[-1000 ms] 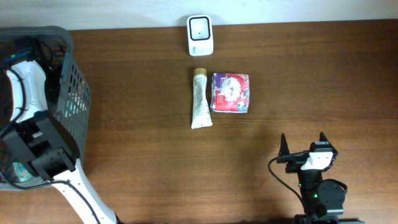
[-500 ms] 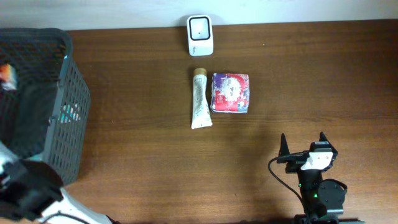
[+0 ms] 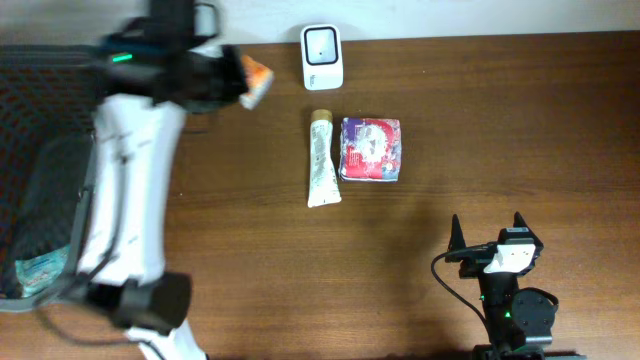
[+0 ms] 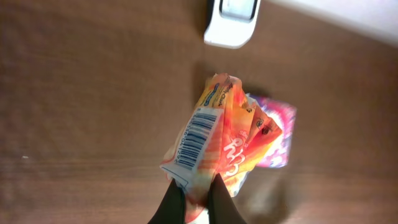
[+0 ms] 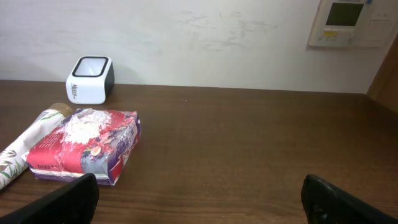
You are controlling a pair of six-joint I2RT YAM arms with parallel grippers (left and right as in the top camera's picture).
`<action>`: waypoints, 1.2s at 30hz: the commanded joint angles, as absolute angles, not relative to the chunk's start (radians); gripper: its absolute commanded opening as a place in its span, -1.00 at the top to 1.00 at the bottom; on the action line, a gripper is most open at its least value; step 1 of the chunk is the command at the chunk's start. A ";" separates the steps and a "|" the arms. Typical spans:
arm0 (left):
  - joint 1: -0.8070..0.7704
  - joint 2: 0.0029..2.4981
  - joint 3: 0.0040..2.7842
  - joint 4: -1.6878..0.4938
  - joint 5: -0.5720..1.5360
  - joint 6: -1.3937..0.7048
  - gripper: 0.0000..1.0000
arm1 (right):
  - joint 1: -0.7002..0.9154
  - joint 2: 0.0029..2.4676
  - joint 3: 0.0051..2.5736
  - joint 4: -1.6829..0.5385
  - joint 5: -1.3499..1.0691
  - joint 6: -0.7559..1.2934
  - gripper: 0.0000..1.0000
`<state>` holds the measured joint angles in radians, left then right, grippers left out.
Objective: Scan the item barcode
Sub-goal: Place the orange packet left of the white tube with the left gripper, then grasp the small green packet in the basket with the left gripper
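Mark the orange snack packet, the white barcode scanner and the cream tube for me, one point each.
Orange foil snack packet (image 4: 239,144), left wrist view, on its orange printed face.
White box-shaped barcode scanner (image 3: 321,44), overhead view, on its dark window.
Cream squeeze tube with brown cap (image 3: 322,170), overhead view, on its mid-body.

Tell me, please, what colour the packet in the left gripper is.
Orange and yellow packet, white barcode panel; clearest from the left wrist.
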<state>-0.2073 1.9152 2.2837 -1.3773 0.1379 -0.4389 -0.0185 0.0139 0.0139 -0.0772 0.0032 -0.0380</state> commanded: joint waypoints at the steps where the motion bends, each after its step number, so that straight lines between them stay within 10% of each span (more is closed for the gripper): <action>1: -0.323 2.086 2.278 -1.372 -0.134 -0.536 1.00 | -0.013 0.008 0.006 -0.080 0.009 -0.044 -0.97; 10: -0.371 2.414 2.278 -1.324 -0.037 -0.778 0.69 | -0.013 0.008 0.006 -0.080 0.009 -0.044 -0.97; 16: -0.359 2.421 2.331 -1.335 0.057 -0.660 -0.73 | -0.013 0.008 0.006 -0.080 0.009 -0.044 -0.97; 22: -0.141 2.420 3.144 -1.655 0.056 -0.339 -0.67 | -0.013 0.008 0.006 -0.080 0.009 -0.044 -0.97; 36: 0.595 2.305 2.534 -1.619 0.096 -0.433 -0.89 | -0.013 0.008 0.006 -0.080 0.009 -0.044 -0.97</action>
<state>0.5663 2.3005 2.7087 -1.6634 0.0036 -0.3801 -0.0185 0.0158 0.0135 -0.0772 0.0036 -0.0380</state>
